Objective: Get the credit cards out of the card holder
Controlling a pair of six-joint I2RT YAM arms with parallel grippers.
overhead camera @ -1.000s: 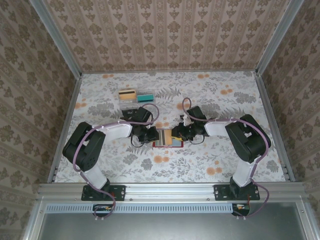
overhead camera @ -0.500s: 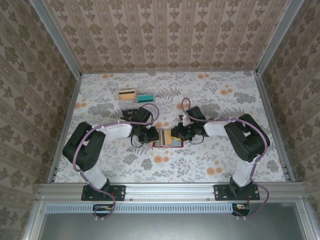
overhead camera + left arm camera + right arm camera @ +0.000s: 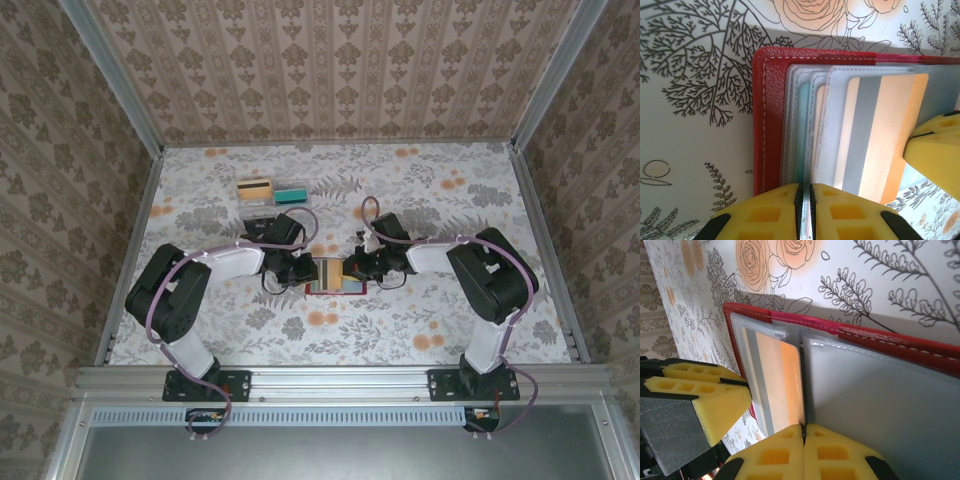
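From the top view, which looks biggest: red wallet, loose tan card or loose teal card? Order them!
Largest: red wallet. Then loose tan card and loose teal card: they look about the same size.

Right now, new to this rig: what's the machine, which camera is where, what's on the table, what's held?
Two robot arms, each with a two-finger gripper. The wide picture looks down from above; the close-ups come from wrist cameras. On the table lies the open red card holder, a striped card in its clear sleeve. A tan card and a teal card lie farther back. The left gripper pinches a sleeve edge; the right gripper is shut at the striped card's edge, card or sleeve unclear.
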